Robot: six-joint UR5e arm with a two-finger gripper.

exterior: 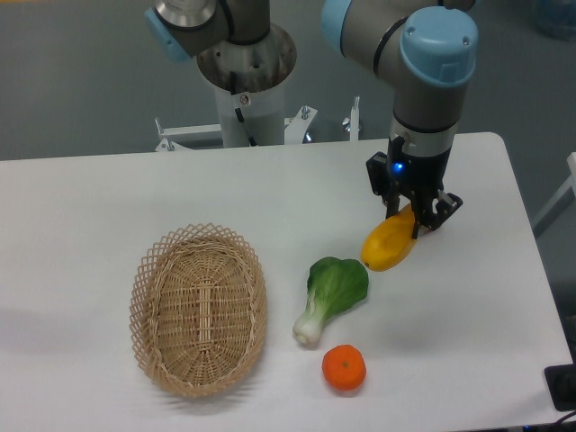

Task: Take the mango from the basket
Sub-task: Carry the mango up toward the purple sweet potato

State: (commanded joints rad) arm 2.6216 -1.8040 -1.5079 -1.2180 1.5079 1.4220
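Note:
The mango (387,245), smooth and yellow-orange, hangs tilted at the right of the table with its lower end down to the left. My gripper (409,220) is shut on its upper end. Whether the mango's low end touches the tabletop I cannot tell. The tan wicker basket (198,309) lies at the front left, far from the gripper, with nothing inside it.
A green bok choy (330,293) lies just left of and below the mango. A small round orange (344,368) sits near the front edge. The arm's base column (245,85) stands behind the table's far edge.

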